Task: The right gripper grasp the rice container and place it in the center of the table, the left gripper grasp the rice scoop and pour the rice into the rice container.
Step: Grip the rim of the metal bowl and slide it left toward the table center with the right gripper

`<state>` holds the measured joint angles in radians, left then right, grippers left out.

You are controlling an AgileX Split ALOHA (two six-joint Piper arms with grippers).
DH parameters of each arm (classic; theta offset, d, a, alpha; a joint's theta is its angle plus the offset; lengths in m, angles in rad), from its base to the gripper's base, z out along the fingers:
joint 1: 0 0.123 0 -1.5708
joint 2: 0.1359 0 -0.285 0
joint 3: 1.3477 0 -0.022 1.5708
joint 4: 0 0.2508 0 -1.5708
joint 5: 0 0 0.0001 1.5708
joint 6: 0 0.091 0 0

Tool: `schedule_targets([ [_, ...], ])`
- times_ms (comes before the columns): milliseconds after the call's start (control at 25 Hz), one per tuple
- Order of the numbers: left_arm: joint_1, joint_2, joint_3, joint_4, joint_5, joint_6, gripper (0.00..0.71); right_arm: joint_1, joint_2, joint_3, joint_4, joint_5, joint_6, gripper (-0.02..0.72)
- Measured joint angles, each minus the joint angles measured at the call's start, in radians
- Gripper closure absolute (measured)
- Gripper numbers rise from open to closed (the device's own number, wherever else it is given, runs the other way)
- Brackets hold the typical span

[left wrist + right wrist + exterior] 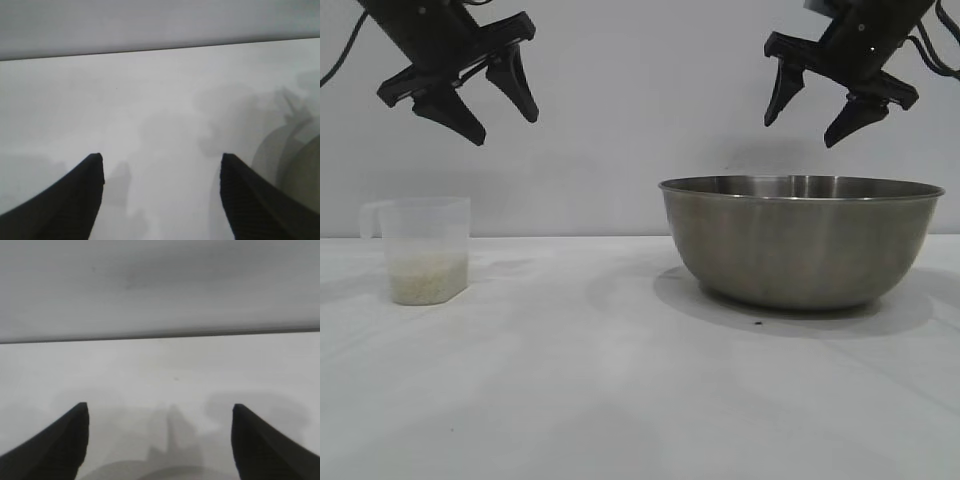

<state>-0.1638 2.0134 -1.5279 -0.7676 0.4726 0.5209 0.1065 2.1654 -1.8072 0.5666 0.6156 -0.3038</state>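
The rice container (798, 240), a large steel bowl, rests on the white table (620, 390) right of centre. High above its rim hangs my right gripper (805, 135), open and empty. The rice scoop (420, 248), a translucent cup, stands at the left with rice (427, 278) filling its lower part and its handle pointing left. My left gripper (505, 125) hovers open well above the scoop, holding nothing. In the left wrist view the open left gripper (162, 160) looks onto bare table, with the bowl's edge (305, 170) at the side. In the right wrist view the open right gripper (160, 410) shows the bowl's rim (170, 472) below.
A plain pale wall (640, 100) closes the far side of the table. A small dark speck (758, 324) lies on the tabletop in front of the bowl. White tabletop stretches between the scoop and the bowl and toward the front.
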Motion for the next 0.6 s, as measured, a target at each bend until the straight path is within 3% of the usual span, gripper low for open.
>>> schedule_targets([
  [600, 0.0, 0.0, 0.0, 0.0, 0.002, 0.0, 0.269, 0.0, 0.0, -0.016, 0.007, 0.013, 0.0, 0.149],
])
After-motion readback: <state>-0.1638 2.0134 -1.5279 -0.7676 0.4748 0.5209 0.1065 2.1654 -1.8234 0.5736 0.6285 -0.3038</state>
